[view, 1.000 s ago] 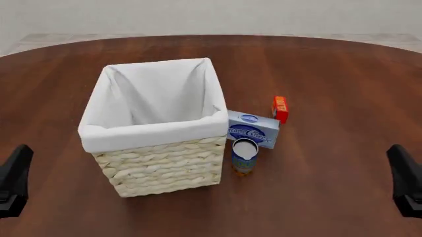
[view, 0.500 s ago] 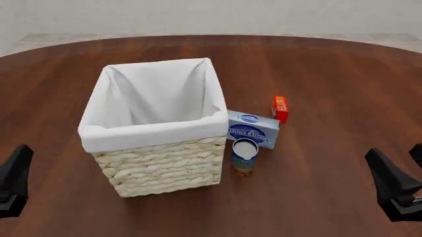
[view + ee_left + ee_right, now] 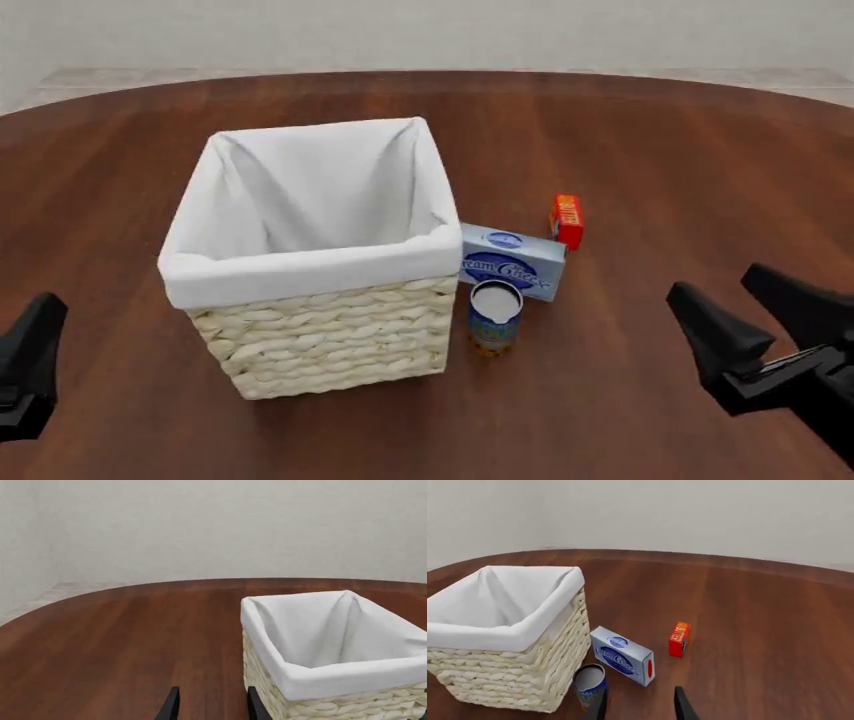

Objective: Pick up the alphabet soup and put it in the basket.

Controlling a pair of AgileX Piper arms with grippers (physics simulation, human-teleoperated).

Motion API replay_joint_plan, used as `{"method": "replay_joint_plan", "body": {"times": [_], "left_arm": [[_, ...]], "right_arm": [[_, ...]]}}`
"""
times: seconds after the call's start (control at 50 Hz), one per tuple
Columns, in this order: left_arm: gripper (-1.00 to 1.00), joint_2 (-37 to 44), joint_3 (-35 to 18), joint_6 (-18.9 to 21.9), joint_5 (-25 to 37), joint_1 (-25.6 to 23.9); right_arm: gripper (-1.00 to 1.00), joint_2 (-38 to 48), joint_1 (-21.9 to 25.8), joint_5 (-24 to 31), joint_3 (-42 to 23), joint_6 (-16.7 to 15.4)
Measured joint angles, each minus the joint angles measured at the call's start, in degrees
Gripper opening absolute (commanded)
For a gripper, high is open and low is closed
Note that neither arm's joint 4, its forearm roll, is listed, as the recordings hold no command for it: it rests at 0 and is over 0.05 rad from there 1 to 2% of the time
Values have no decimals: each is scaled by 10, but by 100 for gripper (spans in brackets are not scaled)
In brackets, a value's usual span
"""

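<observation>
the left gripper (image 3: 27, 365) is cut off at the picture's edge in the front view; its wrist view shows two dark finger tips spread with nothing between them. the right gripper (image 3: 751, 312) hangs right of the basket (image 3: 320, 345), fingers spread and empty, its arm cropped. the soup can (image 3: 494, 316) stands upright on the wooden table (image 3: 667, 150), just beside the basket's near right corner. behind the can a blue-white box (image 3: 513, 261) leans close; a small orange-red box (image 3: 567, 221) stands past it. the basket is woven wicker, square, lined with white cloth.

Blue-white box (image 3: 513, 262) — partly legible "Cream Cheese" logo
</observation>
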Motion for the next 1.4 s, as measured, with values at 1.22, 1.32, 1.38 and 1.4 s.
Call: {"method": "replay_joint_plan", "body": {"times": [1.22,1.32,1.38,1.4], "left_arm": [[100,0,0,0,0,0],[100,0,0,0,0,0],[100,0,0,0,0,0],[100,0,0,0,0,0]], "right_arm": [[100,326,140,-161,-43,-8],[100,348,139,-171,-47,-12],[100,363,139,-176,-51,-15],[100,367,139,-178,-52,-16]]}}
